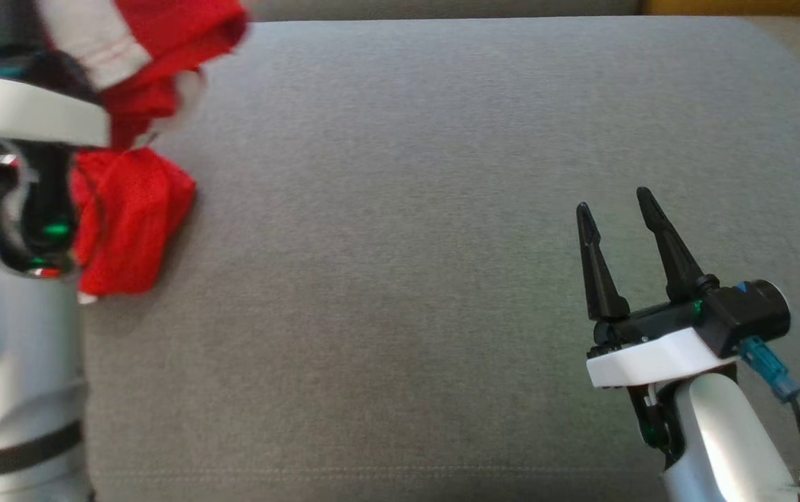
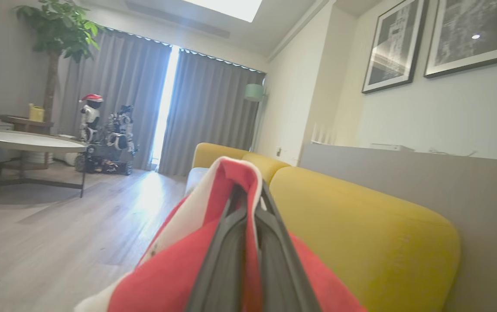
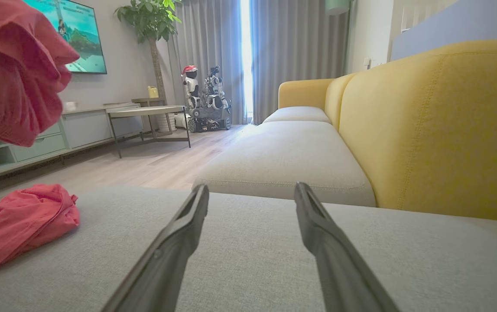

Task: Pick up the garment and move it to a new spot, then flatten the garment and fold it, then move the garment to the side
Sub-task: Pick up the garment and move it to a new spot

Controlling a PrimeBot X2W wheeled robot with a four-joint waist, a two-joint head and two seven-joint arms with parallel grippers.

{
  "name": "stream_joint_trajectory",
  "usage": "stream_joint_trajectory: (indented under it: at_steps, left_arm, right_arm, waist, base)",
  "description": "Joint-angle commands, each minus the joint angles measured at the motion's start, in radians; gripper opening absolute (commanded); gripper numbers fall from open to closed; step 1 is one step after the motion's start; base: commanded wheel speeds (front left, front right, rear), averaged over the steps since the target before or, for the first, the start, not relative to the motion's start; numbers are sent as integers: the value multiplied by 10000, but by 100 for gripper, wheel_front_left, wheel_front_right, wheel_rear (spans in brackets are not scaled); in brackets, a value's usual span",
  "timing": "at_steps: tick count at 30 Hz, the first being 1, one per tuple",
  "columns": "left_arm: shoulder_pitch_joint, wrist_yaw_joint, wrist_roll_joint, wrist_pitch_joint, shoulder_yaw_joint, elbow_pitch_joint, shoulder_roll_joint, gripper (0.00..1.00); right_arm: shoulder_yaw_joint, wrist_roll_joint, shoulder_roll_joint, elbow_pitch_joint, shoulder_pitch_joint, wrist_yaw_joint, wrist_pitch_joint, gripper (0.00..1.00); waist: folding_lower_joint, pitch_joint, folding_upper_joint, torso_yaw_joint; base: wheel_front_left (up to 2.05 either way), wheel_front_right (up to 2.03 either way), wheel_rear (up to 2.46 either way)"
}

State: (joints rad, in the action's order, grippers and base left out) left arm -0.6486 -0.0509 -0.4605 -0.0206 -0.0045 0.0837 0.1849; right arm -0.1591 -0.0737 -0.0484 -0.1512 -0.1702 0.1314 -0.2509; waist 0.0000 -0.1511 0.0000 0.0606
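The left gripper pinches the jersey, raised over the left end of the grey cushion, apparently mid-carry, while the right gripper gapes empty; placing, flattening, folding and setting aside remain.

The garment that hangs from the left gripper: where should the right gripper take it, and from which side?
Probably take the garment at its drooping red lower fold, coming from the robot's right with the open right gripper. The left gripper is shut on an upper fold, so the cloth hangs bunched and that side is free. Stay above the separate red bundle on the cushion.
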Motion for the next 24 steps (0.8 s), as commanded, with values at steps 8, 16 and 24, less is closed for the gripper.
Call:
stream_joint_trajectory:
  at_steps: [8,16,24]
  left_arm:
    - [-7,182,104,422,-952,-1131,-598,0]
    - [-203,-195,545,247,-2304,-40,-891,0]
    - [-1293,-317,708,80,-2831,1174,-976,0]
  right_arm:
    - [-374,-259,-18,550,-205,-7,-106,100]
    - [-568,-414,-18,816,-373,-7,-107,100]
    - [-775,-687,-18,1155,-453,-7,-108,100]
  waist:
    - [0,-195,0,-898]
    - [0,-489,0,-1829]
    - [0,-611,0,-2832]
  base:
    - [0,0,0]
    - [0,0,0]
    - [0,0,0]
